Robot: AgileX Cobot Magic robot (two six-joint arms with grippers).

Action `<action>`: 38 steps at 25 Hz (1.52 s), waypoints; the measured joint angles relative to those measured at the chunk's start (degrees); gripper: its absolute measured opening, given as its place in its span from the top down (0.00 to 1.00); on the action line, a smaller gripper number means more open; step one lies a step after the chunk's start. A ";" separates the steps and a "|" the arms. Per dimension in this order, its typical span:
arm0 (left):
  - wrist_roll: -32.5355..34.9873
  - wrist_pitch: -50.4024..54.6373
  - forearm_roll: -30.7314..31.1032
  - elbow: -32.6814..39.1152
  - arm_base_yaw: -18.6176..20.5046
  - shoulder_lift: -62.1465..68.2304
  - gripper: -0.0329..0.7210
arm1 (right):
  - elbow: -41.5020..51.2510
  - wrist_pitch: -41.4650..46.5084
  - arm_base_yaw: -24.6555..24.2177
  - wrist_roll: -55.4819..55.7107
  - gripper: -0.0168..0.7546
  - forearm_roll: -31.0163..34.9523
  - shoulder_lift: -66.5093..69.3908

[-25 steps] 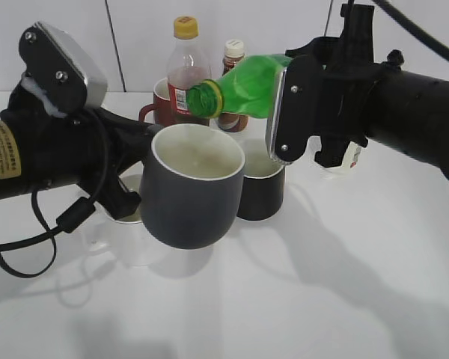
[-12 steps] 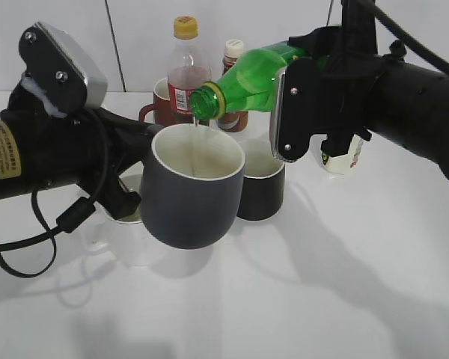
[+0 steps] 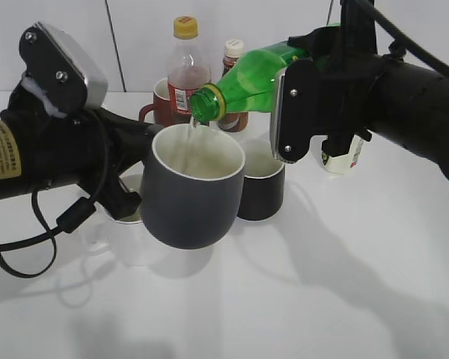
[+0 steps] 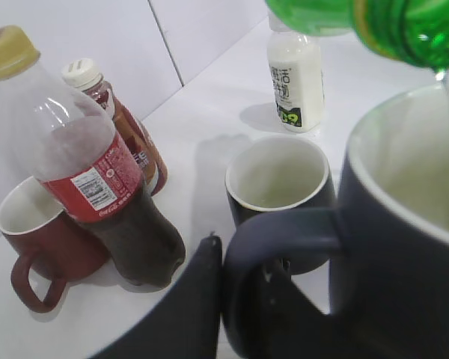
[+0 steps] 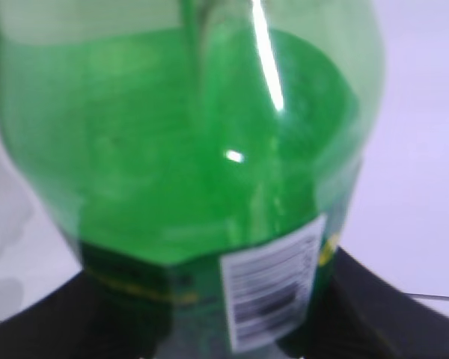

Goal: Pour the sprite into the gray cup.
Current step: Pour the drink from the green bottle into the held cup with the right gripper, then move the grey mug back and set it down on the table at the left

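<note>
The gray cup [image 3: 188, 191] hangs above the table, held by its handle [image 4: 277, 239]. My left gripper [image 4: 243, 299] is shut on that handle. The sprite [image 3: 247, 81] is a green bottle tipped mouth-down to the left, its open mouth just over the cup's rim. A thin clear stream falls from the mouth into the cup's off-white inside. My right gripper [image 3: 292, 112] is shut on the sprite's labelled body [image 5: 209, 187], which fills the right wrist view. The bottle's mouth shows at the top right of the left wrist view [image 4: 411, 30].
A black mug [image 3: 263, 187] stands just behind the cup. A cola bottle [image 3: 187, 71], a red mug [image 3: 159, 105] and a small brown bottle [image 3: 233, 56] stand at the back. A white mug [image 3: 127, 213] sits low left. A small white bottle [image 4: 293, 82] stands at the right.
The sprite has tipped further, its body rising and its mouth dropping over the cup. A stream now runs into the cup. The left arm and cup have stayed still.
</note>
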 joint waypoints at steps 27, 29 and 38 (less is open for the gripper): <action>0.11 -6.16 -2.26 0.00 3.34 -1.95 0.88 | 0.85 12.02 -0.49 60.65 0.48 1.45 -6.15; 0.11 -7.25 -4.19 0.00 6.87 -3.16 0.88 | 3.06 10.71 -1.25 66.67 0.48 1.34 -8.80; 3.58 -14.32 -12.23 2.80 24.73 -3.13 0.88 | 25.41 -12.87 -5.23 90.94 0.48 1.93 -9.79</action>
